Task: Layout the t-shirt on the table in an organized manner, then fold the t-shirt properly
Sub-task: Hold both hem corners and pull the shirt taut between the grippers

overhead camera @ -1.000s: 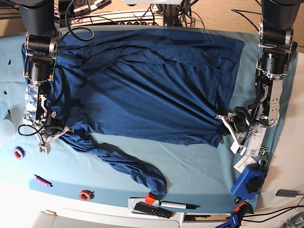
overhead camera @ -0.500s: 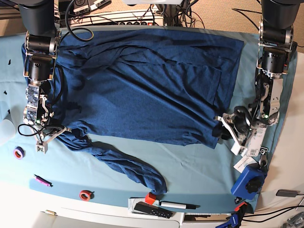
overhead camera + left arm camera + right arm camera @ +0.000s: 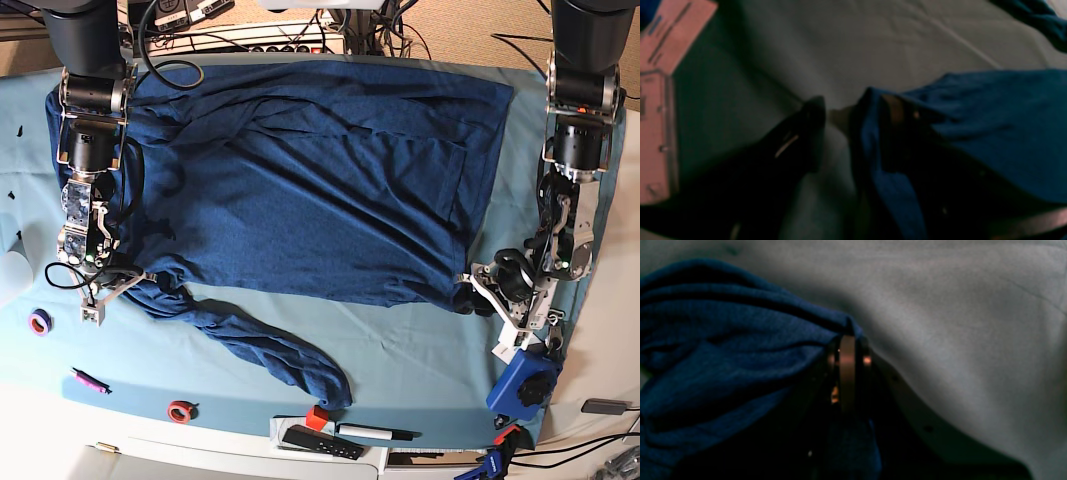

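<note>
Base view: t-shirt (image 3: 310, 180) spread across table (image 3: 400, 345)

1 t-shirt (image 3: 320, 180) on 1 table (image 3: 420, 350) — 2 tape rolls (image 3: 180, 410), 2 markers (image 3: 375, 432).

Left gripper (image 3: 836, 133) spread apart, right gripper (image 3: 847, 350) clamped.

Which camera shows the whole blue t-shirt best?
The base view: it takes in the whole t-shirt spread on the table, one sleeve trailing forward. The left wrist view shows only a corner beside the open left claw; the right wrist view shows only bunched fabric.
</note>
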Robot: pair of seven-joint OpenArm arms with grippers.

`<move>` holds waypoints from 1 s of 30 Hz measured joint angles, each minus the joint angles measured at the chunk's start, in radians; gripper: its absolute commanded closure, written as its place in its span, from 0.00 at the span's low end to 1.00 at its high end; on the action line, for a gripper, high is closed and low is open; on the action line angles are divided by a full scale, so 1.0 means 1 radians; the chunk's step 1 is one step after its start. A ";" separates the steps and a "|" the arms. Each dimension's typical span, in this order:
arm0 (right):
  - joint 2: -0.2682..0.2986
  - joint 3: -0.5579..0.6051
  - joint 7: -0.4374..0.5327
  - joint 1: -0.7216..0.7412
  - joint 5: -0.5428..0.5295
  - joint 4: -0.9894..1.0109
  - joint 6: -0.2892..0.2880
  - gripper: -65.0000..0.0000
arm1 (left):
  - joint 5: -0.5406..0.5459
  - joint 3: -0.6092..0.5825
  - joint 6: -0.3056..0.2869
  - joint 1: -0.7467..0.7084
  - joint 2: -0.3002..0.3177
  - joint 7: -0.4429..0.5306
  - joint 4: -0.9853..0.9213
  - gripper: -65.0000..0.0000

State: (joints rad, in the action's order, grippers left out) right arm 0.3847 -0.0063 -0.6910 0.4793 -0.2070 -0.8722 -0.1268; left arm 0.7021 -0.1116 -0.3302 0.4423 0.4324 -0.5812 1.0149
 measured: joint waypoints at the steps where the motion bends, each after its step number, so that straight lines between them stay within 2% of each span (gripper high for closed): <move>1: 0.000 0.000 0.000 0.000 0.000 0.000 0.000 1.00 | 0.006 0.000 -0.003 0.005 0.000 0.002 -0.026 0.58; 7: 0.000 0.000 0.000 0.000 -0.002 0.000 0.000 1.00 | 0.105 0.002 -0.092 0.046 -0.004 0.014 -0.181 0.58; 13: 0.000 0.000 0.000 0.000 -0.002 0.000 0.000 1.00 | 0.174 0.002 -0.186 0.048 -0.042 -0.032 -0.199 0.58; 19: 0.000 0.000 0.001 0.000 -0.002 0.000 0.000 1.00 | 0.175 0.002 -0.187 0.048 -0.094 -0.031 -0.199 0.59; 22: 0.000 0.000 0.001 0.000 -0.002 0.000 -0.001 1.00 | 0.168 0.002 -0.187 0.046 -0.102 -0.007 -0.199 0.70; 23: 0.000 0.000 0.001 0.000 -0.002 0.000 -0.001 1.00 | 0.156 0.002 -0.183 0.045 -0.101 0.016 -0.199 0.78; 25: 0.000 0.000 0.000 0.000 -0.002 0.000 0.000 1.00 | 0.145 0.002 -0.183 0.042 -0.097 0.062 -0.199 1.00; 30: 0.000 0.000 0.000 0.000 0.029 0.000 -0.037 1.00 | 0.140 0.002 -0.183 0.043 -0.095 0.082 -0.199 1.00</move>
State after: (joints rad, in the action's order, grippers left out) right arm 0.3847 -0.0063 -0.6907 0.4797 -0.1780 -0.8726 -0.1635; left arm 0.8425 -0.1101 -0.5133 0.4850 0.3374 -0.4995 0.8158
